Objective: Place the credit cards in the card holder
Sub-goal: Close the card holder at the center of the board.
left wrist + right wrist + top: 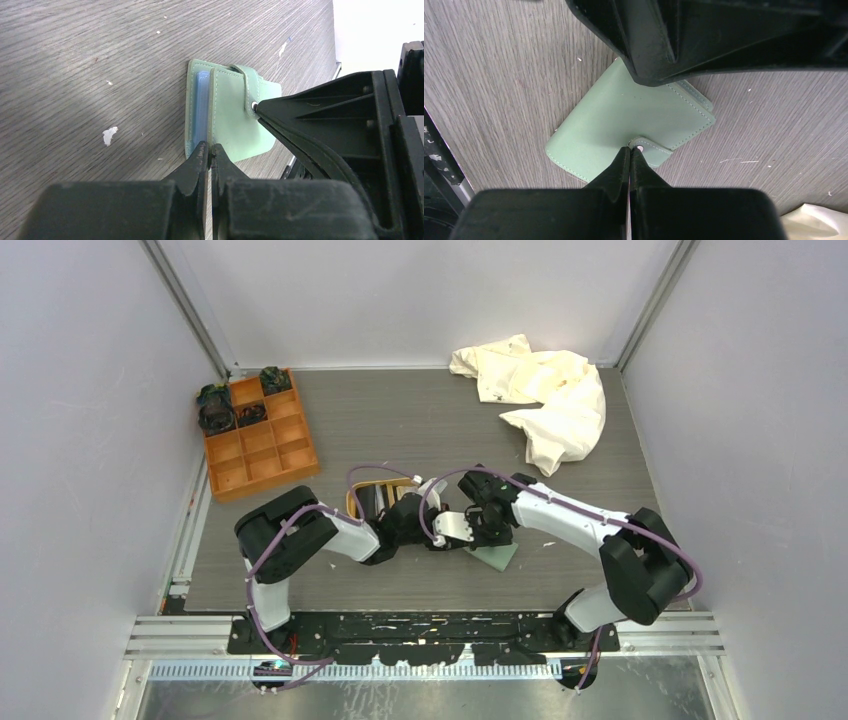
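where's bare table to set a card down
Bare table lies between the orange box and the white cloth, along the back wall. It is crowded at near centre, around the card holder and the tray.

One sage-green card holder (pixel 614 120), with one light-blue credit card (pixel 202 107) showing inside it. Two grippers at the holder: one left gripper (pixel 210 150), one right gripper (pixel 630 150). Left of the holder, one tan tray (pixel 385 481) and, farther off, one orange compartment box (pixel 280 455); beyond the holder to the right, one cream cloth (pixel 545 390)
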`<move>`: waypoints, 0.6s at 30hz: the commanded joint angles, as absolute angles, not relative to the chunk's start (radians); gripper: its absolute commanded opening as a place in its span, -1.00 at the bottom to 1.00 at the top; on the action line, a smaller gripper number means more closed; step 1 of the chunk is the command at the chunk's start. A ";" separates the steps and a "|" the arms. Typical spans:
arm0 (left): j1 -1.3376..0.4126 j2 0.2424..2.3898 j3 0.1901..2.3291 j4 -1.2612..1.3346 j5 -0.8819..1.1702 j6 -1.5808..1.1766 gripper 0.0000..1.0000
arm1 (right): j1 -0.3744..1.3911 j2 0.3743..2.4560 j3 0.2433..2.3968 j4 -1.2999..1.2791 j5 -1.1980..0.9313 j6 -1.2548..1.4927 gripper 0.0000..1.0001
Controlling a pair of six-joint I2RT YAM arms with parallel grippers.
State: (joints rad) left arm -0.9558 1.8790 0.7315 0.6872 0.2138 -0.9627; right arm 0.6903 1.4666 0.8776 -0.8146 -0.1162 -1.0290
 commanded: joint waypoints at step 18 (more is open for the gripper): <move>-0.960 1.873 0.673 0.853 0.234 -1.000 -0.84 | 0.717 1.501 0.765 -0.827 -0.155 -0.957 -0.78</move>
State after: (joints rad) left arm -0.9562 1.8820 0.6876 0.7761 0.2134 -0.9916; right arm 0.7120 1.4521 0.8337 -0.7967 -0.0868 -1.0431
